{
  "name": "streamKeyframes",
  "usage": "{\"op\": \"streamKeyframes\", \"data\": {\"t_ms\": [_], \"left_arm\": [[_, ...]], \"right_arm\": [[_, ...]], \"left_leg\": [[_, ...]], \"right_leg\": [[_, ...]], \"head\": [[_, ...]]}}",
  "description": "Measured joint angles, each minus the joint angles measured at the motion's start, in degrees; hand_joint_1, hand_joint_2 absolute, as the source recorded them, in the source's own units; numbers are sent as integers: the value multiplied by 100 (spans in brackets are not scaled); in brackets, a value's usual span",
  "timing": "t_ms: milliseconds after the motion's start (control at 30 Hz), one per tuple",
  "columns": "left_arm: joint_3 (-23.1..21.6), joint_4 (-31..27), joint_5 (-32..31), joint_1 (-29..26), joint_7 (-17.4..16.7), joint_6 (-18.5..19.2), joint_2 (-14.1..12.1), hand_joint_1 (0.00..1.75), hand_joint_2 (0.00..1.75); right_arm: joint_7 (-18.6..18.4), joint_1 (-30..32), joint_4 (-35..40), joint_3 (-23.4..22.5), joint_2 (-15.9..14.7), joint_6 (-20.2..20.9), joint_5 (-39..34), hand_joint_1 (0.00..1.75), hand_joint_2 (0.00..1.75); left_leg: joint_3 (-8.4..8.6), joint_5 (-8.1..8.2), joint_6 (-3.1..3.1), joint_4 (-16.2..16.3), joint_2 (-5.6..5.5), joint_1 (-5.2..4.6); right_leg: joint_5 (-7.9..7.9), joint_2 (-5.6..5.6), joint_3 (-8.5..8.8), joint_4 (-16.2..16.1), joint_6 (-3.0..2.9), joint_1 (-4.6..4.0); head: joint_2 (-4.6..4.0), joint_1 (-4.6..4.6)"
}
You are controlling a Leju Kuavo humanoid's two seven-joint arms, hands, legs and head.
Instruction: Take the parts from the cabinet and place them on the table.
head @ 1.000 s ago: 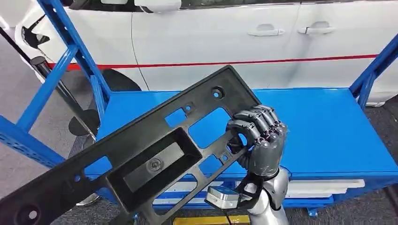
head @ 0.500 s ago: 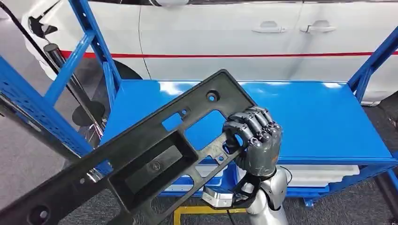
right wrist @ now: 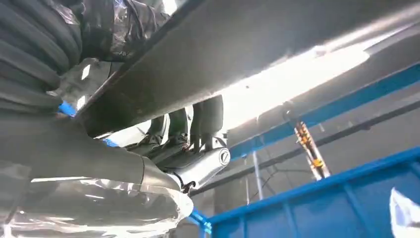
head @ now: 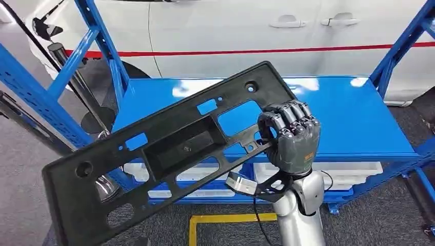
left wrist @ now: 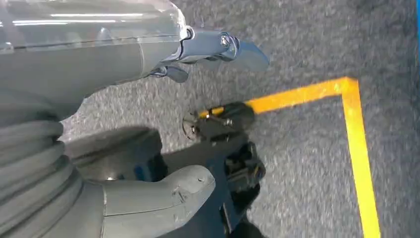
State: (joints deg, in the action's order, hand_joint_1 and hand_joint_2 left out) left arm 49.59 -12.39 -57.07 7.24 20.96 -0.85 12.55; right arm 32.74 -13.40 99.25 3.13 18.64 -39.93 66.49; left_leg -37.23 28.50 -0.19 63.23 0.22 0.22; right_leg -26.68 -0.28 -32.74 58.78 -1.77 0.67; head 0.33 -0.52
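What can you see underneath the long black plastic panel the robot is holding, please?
Under the long black plastic panel, blue tabletop shows through its cut-outs, with white trays below. The right hand holds it; anything else stays covered.

Setting: automotive workshop or assembly area. A white car [head: 246, 36] with a red side stripe and door handles stands just behind a blue steel bench [head: 354, 123] with a flat blue top. Blue perforated rack uprights [head: 31, 102] with diagonal braces flank it. White trays [head: 338, 169] sit on a lower level under the bench top. Grey carpet-like floor [left wrist: 307, 44] carries yellow marking tape [left wrist: 356, 148] forming a corner. A large black moulded plastic car part [head: 169, 148] fits the setting.
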Motion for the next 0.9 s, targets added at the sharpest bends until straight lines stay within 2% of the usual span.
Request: {"op": "streamKeyframes", "data": {"t_ms": [67,100,133,167,200,233,267,300,367,433,467,500,567,600,633,667,700,733,767,800,833,867,900], "left_arm": [[-4,0,-15,1,-4,11,0,0,175],[-9,0,-37,1,-15,11,0,0,175],[-13,0,-55,-2,-35,13,0,0,175],[-15,0,-61,-2,-42,11,-2,0,175],[-24,0,-66,0,-46,13,-2,0,175],[-33,0,-66,4,-48,11,-2,0,175],[-42,0,-66,15,-50,11,-4,0,175],[-44,0,-66,30,-52,11,-22,0,175],[-48,0,-68,29,-52,11,-17,0,175],[-50,0,-68,8,-55,11,-17,0,175],[-55,0,-72,7,-57,13,-13,0,175],[-61,0,-74,20,-63,20,-13,0,175],[-74,0,-85,36,-68,24,-11,0,175],[-87,0,-96,34,-70,26,-11,0,175],[-92,0,-98,31,-74,26,-11,0,175],[-94,0,-98,31,-83,26,-11,0,175],[-94,0,-101,30,-87,26,-9,0,175],[-96,0,-101,32,-94,26,-4,0,175],[-98,0,-101,40,-98,24,-2,0,175],[-98,0,-101,50,-103,15,-4,0,175],[-101,0,-101,57,-107,11,-4,0,175],[-101,0,-101,61,-109,9,-2,0,175],[-101,0,-100,63,-114,9,-2,0,175]], "right_arm": [[-55,-15,-11,-33,2,0,55,175,175],[-61,-17,-17,-59,2,0,68,175,175],[-61,-18,-24,-85,2,0,72,175,175],[-63,-19,-24,-107,2,0,74,175,175],[-68,-25,-24,-131,2,0,74,175,175],[-68,-31,-24,-146,4,0,74,175,175],[-70,-40,-22,-157,11,-2,76,175,175],[-70,-57,-22,-173,11,-2,76,175,175],[-70,-77,-22,-188,13,0,81,175,175],[-70,-86,-22,-201,13,0,81,175,175],[-68,-92,-22,-219,11,-2,87,175,175],[-68,-98,-24,-236,11,0,90,175,175],[-66,-117,-24,-267,11,-2,94,175,175],[-61,-114,-24,-289,11,-2,92,175,175],[-59,-112,-31,-310,11,0,92,175,175],[-57,-113,-35,-323,11,0,87,175,175],[-55,-114,-37,-323,11,-2,85,175,175],[-48,-118,-37,-323,11,0,83,175,175],[-48,-130,-37,-323,11,0,83,175,175],[-46,-152,-44,-321,13,0,85,175,175],[-43,-154,-39,-323,15,-2,83,175,175],[-50,-158,-48,-323,15,-2,83,175,175],[-50,-161,-59,-321,17,0,85,175,175]], "left_leg": [[-289,531,-42,852,1,19],[-375,659,-52,1176,2,22],[-336,634,-54,1265,1,22],[-168,483,-39,1083,1,21],[108,292,-13,697,0,20],[462,105,29,171,0,8],[824,59,103,-405,-4,-27],[958,150,140,-629,0,-50],[878,69,152,-630,-2,-89],[858,-26,216,-685,1,-102],[892,-133,240,-781,28,-14],[835,-189,261,-788,47,-28],[680,-280,296,-766,51,-28],[608,-319,292,-753,53,-28],[529,-354,279,-720,55,-22],[451,-380,264,-674,55,-12],[379,-399,242,-630,55,-4],[320,-410,223,-579,53,10],[262,-411,212,-504,51,20],[177,-418,164,-460,47,-13],[168,-441,132,-427,44,-9],[159,-464,99,-408,40,-11],[146,-505,54,-422,39,-5]], "right_leg": [[90,-2,-132,4,-14,-12],[135,-3,-201,12,-16,-17],[185,-4,-276,18,-13,-24],[228,-3,-338,27,-6,-32],[263,1,-385,33,-1,-37],[294,7,-415,37,7,-45],[330,6,-432,37,20,-46],[369,1,-461,35,65,-63],[440,-10,-458,12,131,-13],[536,-9,-446,-51,197,-11],[454,-5,-479,16,218,-27],[207,16,-560,189,248,-20],[-447,27,-858,1044,290,11],[-630,24,-958,1421,308,19],[-641,23,-972,1636,327,25],[-515,21,-855,1580,347,42],[-342,21,-612,1274,356,64],[-188,15,-288,815,362,83],[-132,9,54,302,375,104],[-283,18,135,115,358,60],[-193,39,79,179,285,34],[-211,34,62,137,268,47],[-190,40,34,163,224,24]], "head": [[0,2],[0,0],[0,2],[0,0],[0,0],[0,0],[0,0],[0,4],[0,2],[0,2],[0,4],[0,4],[0,7],[0,4],[0,7],[0,7],[0,7],[0,7],[0,7],[0,9],[0,0],[0,7],[0,2]]}}
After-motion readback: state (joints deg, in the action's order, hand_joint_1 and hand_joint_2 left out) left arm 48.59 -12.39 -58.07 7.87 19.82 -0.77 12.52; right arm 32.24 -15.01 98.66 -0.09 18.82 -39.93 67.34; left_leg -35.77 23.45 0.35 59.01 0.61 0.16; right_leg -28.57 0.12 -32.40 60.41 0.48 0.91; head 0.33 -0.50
